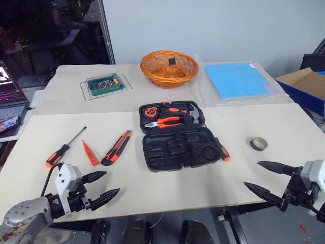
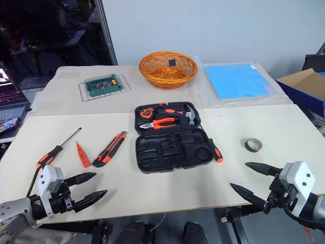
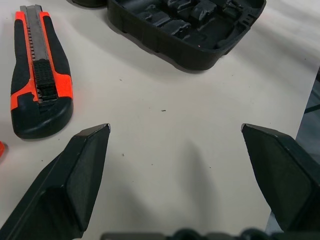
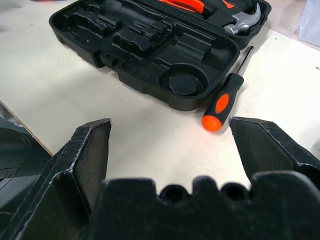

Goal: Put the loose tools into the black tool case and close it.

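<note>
The black tool case [image 1: 177,134] lies open near the middle of the surface [image 1: 152,188], its far half holding pliers [image 1: 163,122] and a hammer [image 1: 192,113], its near half showing empty moulded recesses. To its left lie the long-shaft screwdriver [image 1: 65,147], the slim orange tester screwdriver [image 1: 90,153] and the flat utility knife [image 1: 117,148], each apart from the others; the stubby screwdriver [image 1: 223,152] lies just beside the case's right edge.

These tools look light and rigid, with rubbery black-and-orange handles that should grip well; the steel shafts are likely slicker, so the handle middle is the better place to hold (the knife across its narrow sides). The case looks like stiff plastic, and its lid will probably need a push along the free edge.

The left pincer [image 1: 100,186] and right pincer [image 1: 268,178] both hover spread wide over the near edge, holding nothing.

No writing or brand can be read on any tool or on the case.
</note>
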Available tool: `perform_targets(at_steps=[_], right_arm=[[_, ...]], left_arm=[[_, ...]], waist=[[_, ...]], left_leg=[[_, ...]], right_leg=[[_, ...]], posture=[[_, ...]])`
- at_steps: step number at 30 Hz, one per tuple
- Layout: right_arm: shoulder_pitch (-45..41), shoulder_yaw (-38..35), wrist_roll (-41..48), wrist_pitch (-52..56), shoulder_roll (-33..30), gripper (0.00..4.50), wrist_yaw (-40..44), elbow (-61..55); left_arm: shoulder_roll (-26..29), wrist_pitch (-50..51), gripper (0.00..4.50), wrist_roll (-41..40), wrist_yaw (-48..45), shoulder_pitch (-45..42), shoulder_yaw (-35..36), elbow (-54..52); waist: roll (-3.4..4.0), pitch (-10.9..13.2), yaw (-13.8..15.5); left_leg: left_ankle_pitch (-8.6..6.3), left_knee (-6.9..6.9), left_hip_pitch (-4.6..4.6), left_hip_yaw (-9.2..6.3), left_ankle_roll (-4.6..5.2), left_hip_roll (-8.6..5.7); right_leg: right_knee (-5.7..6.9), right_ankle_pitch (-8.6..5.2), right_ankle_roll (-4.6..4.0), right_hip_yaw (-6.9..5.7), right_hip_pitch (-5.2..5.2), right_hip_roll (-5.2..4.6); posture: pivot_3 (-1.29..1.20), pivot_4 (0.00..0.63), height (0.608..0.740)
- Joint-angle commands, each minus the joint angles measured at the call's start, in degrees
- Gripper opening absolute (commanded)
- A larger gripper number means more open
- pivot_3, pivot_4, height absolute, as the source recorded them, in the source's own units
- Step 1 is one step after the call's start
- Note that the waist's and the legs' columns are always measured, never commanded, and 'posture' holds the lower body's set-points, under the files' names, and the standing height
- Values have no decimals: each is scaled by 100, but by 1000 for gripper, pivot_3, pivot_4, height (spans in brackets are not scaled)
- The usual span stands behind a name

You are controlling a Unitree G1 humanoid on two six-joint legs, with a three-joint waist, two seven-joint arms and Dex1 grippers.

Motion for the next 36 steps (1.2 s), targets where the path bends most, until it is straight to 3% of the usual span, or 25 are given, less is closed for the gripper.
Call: perform_targets(at_steps=[1, 5, 8, 10, 13, 16, 19, 22, 25, 31, 32, 36], right_arm=[[-421, 182, 55, -209, 58, 4340, -106, 7], [-1441, 704, 432, 43, 195, 4340, -445, -139], [-2135, 1066, 1083, 498, 186, 4340, -659, -435], [-2369, 1352, 1294, 690, -29, 4340, -455, -687], [-2712, 1668, 1487, 893, -296, 4340, -257, -858], [-3026, 1843, 1542, 948, -379, 4340, -279, -859], [-3079, 1900, 1446, 948, -377, 4340, -333, -880], [-2994, 1881, 1403, 953, -375, 4500, -399, -964], [-2848, 1806, 1445, 987, -365, 4500, -516, -1075], [-2653, 1728, 1476, 981, -325, 4500, -760, -1197], [-2619, 1708, 1473, 978, -315, 4500, -797, -1202], [-2370, 1479, 1511, 977, -283, 4500, -930, -1234]], left_arm=[[-229, -103, 4500, -92, 307, -200, 133, 127], [-685, 574, 4500, -616, 1623, -1020, 695, 589], [-529, 1223, 4500, -735, 2464, -1721, 983, 1005], [-50, 1800, 4500, -599, 2704, -2061, 1039, 1373], [914, 1714, 4500, -137, 2078, -2407, 708, 2189], [1856, 1424, 4500, 584, 1456, -3094, -82, 3484], [2228, 1313, 4500, 1062, 983, -3799, -845, 4266], [2427, 1102, 3774, 1624, 591, -4381, -1551, 4836], [2513, 1145, 2707, 1697, 70, -4482, -1824, 4852], [2478, 1054, 584, 1542, -286, -4391, -1514, 4518], [2432, 977, 383, 1392, -380, -4394, -1335, 4373], [2423, 1107, 365, 910, -802, -4657, -1079, 3604]], waist=[[0, 0, -1], [-2, 1, -19], [-1, 1, -7], [-3, 2, 0], [-9, 2, -4], [-12, 3, 12], [-12, 2, 25], [-16, 2, 42], [-17, 1, -9], [-18, 1, -34], [-19, 2, -30], [-37, 8, 6]], left_leg=[[0, 0, 0, 0, 0, 0], [4, 4, 8, -1, -3, 4], [8, 4, 18, -6, -9, 6], [12, 4, 15, -6, -13, 5], [13, 2, 10, -6, -17, 0], [14, 3, 6, 2, -43, -12], [0, 1, -15, 6, -51, -14], [-10, 1, -23, 10, -53, -15], [-9, 2, -36, 20, -51, -12], [9, 2, -35, 29, -17, -5], [9, 4, -35, 29, -16, -5], [8, 6, -35, 18, -17, -2]], right_leg=[[0, 0, 0, 0, 0, 0], [6, 5, 8, 4, 2, 3], [15, 6, 0, 1, 4, 6], [21, 14, -9, 0, 2, 9], [18, 20, 14, -7, 1, 13], [11, 10, 22, -10, -1, 11], [4, 2, 11, -13, -19, 9], [8, 9, 44, -23, -18, 9], [14, 7, 41, -36, -16, 13], [13, -10, 46, -55, -14, 12], [13, -11, 46, -55, -14, 12], [14, -12, 43, -58, -14, 9]], posture=[[0, 150, 740], [0, 150, 740], [0, 150, 740], [0, 150, 740], [0, 150, 740], [0, 150, 740], [0, 150, 740], [0, 150, 740], [0, 150, 740], [0, 150, 740], [0, 150, 740], [0, 150, 740]])
